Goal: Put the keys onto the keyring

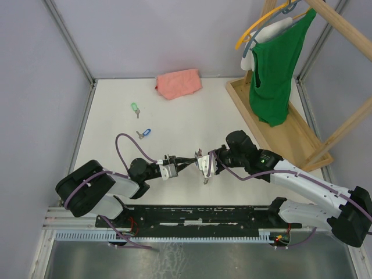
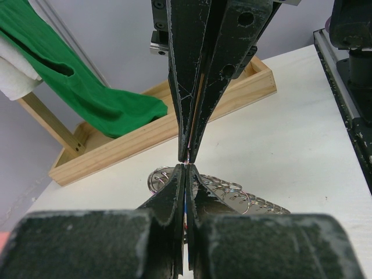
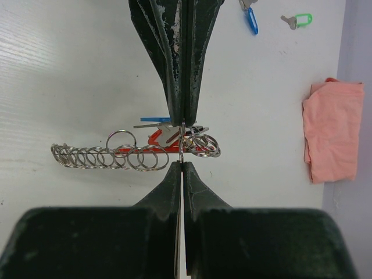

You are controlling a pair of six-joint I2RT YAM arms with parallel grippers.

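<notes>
My left gripper (image 1: 190,158) and right gripper (image 1: 200,160) meet tip to tip well above the table's near middle, both shut. A thin silver keyring (image 3: 182,145) stands edge-on between the two pairs of tips, pinched from both sides (image 2: 187,164). A blue and red sliver shows between my left fingers (image 2: 174,197); I cannot tell what it is. From the ring at the tips hangs a chain of linked rings (image 3: 104,157) with a red tag and a blue-headed key (image 3: 156,120). Two loose keys lie further back on the table, one blue (image 1: 143,133) and one green (image 1: 135,108).
A pink cloth (image 1: 178,83) lies at the back of the table. At the right stands a wooden rack with a tray base (image 1: 278,131) and a green garment (image 1: 278,70) on a hanger. Grey walls enclose the table.
</notes>
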